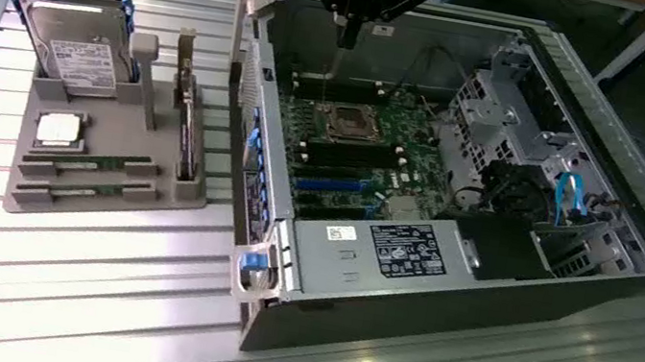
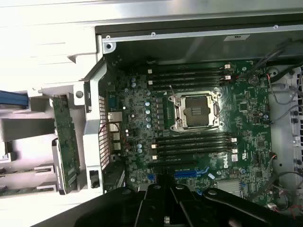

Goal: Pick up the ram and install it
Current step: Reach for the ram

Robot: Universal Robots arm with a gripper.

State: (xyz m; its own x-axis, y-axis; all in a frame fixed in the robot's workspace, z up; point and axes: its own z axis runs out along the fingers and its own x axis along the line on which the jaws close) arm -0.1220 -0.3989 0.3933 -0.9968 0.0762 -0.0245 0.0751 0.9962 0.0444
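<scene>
Two ram sticks, narrow green strips, lie in slots at the front of the grey holder tray [image 1: 97, 209]: one ram stick [image 1: 85, 165] and a second [image 1: 72, 191] just in front of it. My gripper [image 1: 347, 41] hangs above the back of the open computer case [image 1: 436, 287], far from the tray, with its fingers shut together and nothing between them. In the wrist view the gripper [image 2: 163, 208] is over the motherboard [image 2: 142, 118], whose empty black memory slots [image 2: 189, 75] and more memory slots [image 2: 194, 144] flank the open processor socket [image 2: 196, 111].
The tray also holds a hard drive [image 1: 77, 55], a square silver processor [image 1: 58, 130] and an upright expansion card [image 1: 185, 120]. The case's metal side wall [image 1: 247, 121] stands between tray and motherboard. A power supply [image 1: 403, 247] and drive cage [image 1: 502, 112] crowd the case.
</scene>
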